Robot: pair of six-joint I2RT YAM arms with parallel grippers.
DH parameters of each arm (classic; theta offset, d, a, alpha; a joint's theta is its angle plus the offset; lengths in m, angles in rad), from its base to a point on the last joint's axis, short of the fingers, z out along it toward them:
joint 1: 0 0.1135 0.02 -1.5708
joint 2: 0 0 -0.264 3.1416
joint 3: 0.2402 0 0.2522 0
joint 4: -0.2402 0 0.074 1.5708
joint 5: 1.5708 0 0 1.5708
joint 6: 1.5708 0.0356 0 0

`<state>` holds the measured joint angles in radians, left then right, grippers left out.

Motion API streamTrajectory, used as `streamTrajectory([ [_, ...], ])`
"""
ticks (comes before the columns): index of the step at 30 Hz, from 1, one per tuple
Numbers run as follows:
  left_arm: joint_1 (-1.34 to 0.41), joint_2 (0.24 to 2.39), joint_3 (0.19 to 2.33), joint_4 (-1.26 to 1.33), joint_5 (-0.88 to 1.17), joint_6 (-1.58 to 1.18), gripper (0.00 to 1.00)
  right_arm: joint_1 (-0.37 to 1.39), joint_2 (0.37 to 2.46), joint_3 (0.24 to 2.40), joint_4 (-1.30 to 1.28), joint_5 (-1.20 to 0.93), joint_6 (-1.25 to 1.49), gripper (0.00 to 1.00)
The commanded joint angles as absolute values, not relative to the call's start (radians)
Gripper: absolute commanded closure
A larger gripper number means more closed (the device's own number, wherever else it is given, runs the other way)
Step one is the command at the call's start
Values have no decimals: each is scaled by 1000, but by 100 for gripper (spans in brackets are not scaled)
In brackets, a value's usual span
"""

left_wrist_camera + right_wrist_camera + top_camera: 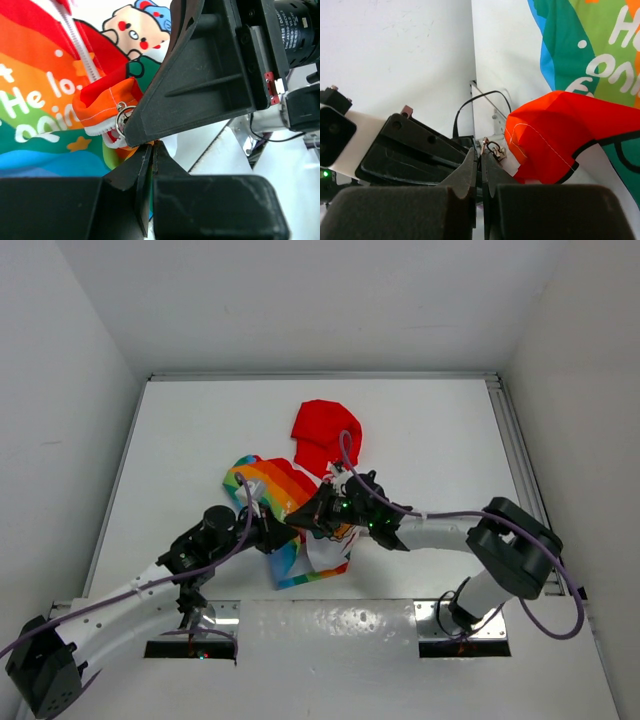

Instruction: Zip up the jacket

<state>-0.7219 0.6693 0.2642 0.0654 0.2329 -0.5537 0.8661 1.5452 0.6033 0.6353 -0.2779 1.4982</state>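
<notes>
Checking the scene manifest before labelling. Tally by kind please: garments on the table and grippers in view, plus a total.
jacket: 1
grippers: 2 (left gripper, right gripper)
Total: 3

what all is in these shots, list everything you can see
small fabric hooded jacket: one, red hood, rainbow stripes, white cartoon print; mid-table
silver metal zipper pull: one, silver, at the jacket's folded zipper edge
flat white table: one, white, under everything
purple cables: two, purple, one along each arm
left gripper: one, black, fingers together beside the pull
right gripper: one, black, shut on the pull
</notes>
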Motion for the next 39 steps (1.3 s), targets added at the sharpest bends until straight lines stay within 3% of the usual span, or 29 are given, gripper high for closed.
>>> streamTrajectory([
  [1,-799,658,290,9,413,-561,100,801,1563,706,861,-127,1557,100],
  [8,-830,718,281,55,400,-564,100,717,1591,787,848,-126,1563,100],
  [22,-831,827,345,80,356,-532,100,632,1387,558,772,-118,1350,100],
  [23,-831,803,353,71,338,-531,98,632,1379,548,781,-123,1350,100],
  [24,-831,786,353,63,290,-534,86,630,1373,519,788,-124,1353,100],
  [29,-831,678,348,46,158,-583,54,632,1287,460,730,-104,1296,100],
  [33,-831,670,371,2,79,-604,46,632,1238,445,712,-103,1272,100],
  [34,-831,667,371,-62,-54,-645,47,632,1217,439,703,-110,1266,100],
  [35,-831,672,370,-63,-55,-676,52,632,1216,433,696,-118,1264,100],
  [36,-825,681,368,-139,-222,-763,62,632,1194,423,693,-126,1264,100],
  [39,-737,765,365,-233,-382,-877,72,632,1129,379,669,-138,1252,100],
])
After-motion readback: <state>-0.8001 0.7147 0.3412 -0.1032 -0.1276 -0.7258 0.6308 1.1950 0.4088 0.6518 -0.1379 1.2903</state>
